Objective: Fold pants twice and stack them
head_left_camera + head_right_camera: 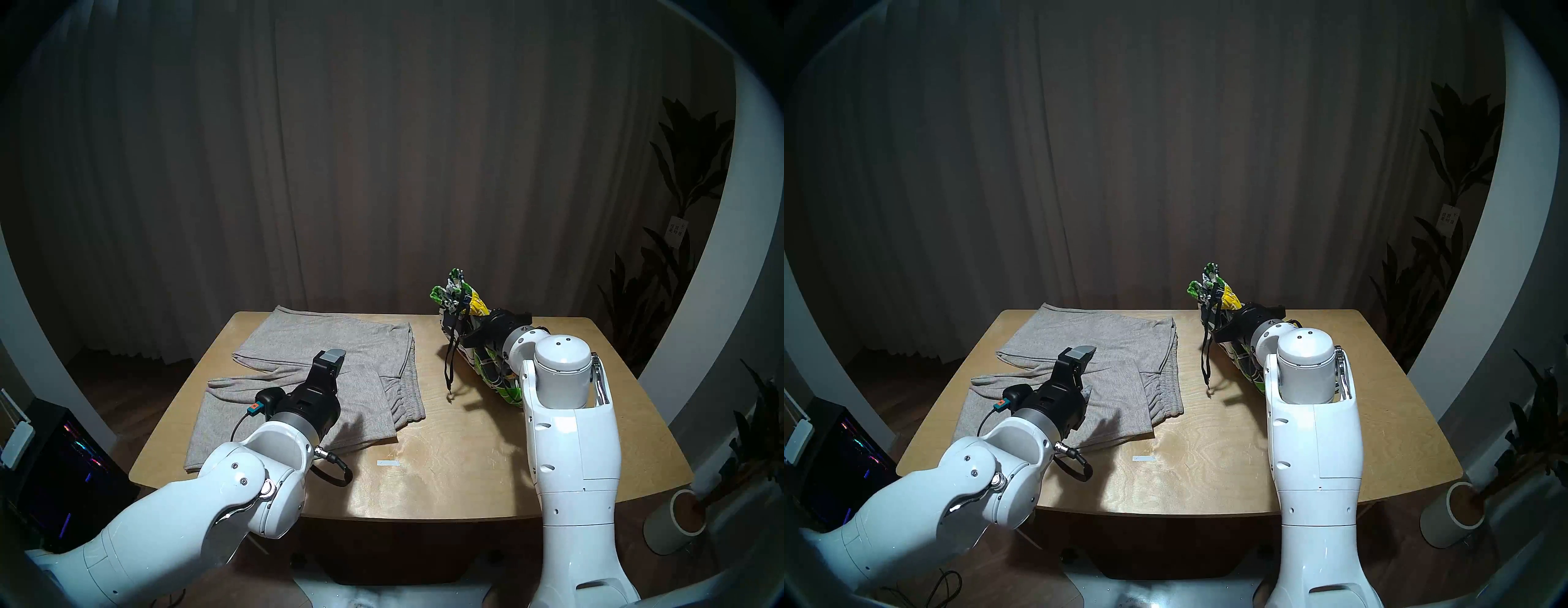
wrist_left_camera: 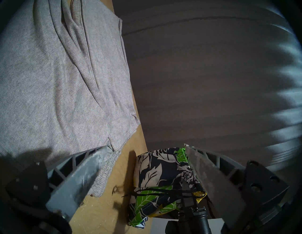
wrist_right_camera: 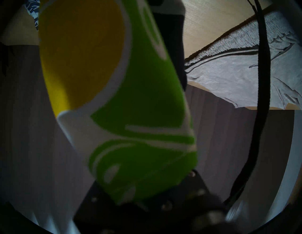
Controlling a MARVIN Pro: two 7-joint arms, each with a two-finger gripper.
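Right pincer [image 1: 460,308] pinching floral shorts [image 1: 488,361] above the worktop [image 1: 445,467], left pincer [image 2: 145,163] spread, empty, over grey pants [image 1: 339,339]

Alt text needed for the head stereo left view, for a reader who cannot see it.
The right gripper holds bunched floral shorts above the wooden table, their black drawstring dangling. The open left gripper hovers over grey-beige pants lying folded on the table's left side.

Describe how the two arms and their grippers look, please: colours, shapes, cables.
Both arms have glossy white rounded shells with silver joint rings. The left gripper is black with grey ribbed fingers; a black cable loops by its wrist, beside an orange-and-teal plug. The right gripper is black too.
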